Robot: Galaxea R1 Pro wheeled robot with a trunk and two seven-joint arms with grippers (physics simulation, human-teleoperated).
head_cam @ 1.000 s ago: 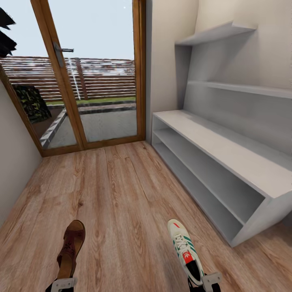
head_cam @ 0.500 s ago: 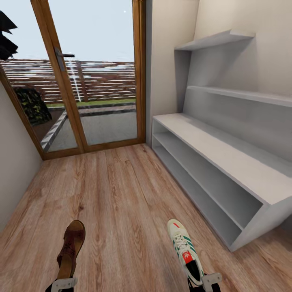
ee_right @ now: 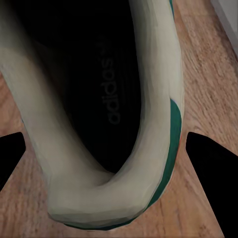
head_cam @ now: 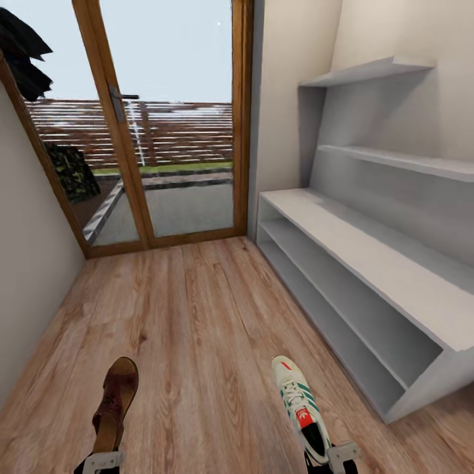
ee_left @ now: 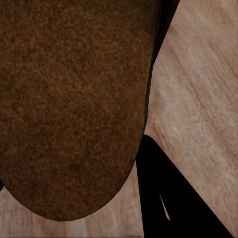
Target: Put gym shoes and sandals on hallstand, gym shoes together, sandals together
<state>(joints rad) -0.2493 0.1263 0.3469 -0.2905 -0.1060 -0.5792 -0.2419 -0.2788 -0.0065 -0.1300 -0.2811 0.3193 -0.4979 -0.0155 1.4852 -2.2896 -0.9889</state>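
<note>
A dark-brown sandal [head_cam: 115, 401] is held above the corridor floor [head_cam: 197, 316] at the lower left of the head view, with my left gripper [head_cam: 102, 461] shut on its heel end. The left wrist view has the sandal [ee_left: 69, 99] close up beside a dark finger [ee_left: 163, 198]. At lower right, my right gripper [head_cam: 332, 456] is shut on the heel of a white gym shoe [head_cam: 301, 408] with green stripes. The right wrist view looks into the gym shoe [ee_right: 153, 114] between black fingers [ee_right: 213, 168]. The white-grey hallstand [head_cam: 368, 250] stands along the right wall with bare shelves.
A wood-framed glass door [head_cam: 171, 131] closes the far end of the corridor, with a fence and garden behind it. A plain wall [head_cam: 26, 263] runs along the left. Open plank flooring lies between me and the door.
The whole picture has shifted: door and hallstand sit further right and lower, so the camera moved. The sandal and gym shoe keep their places in the grippers.
</note>
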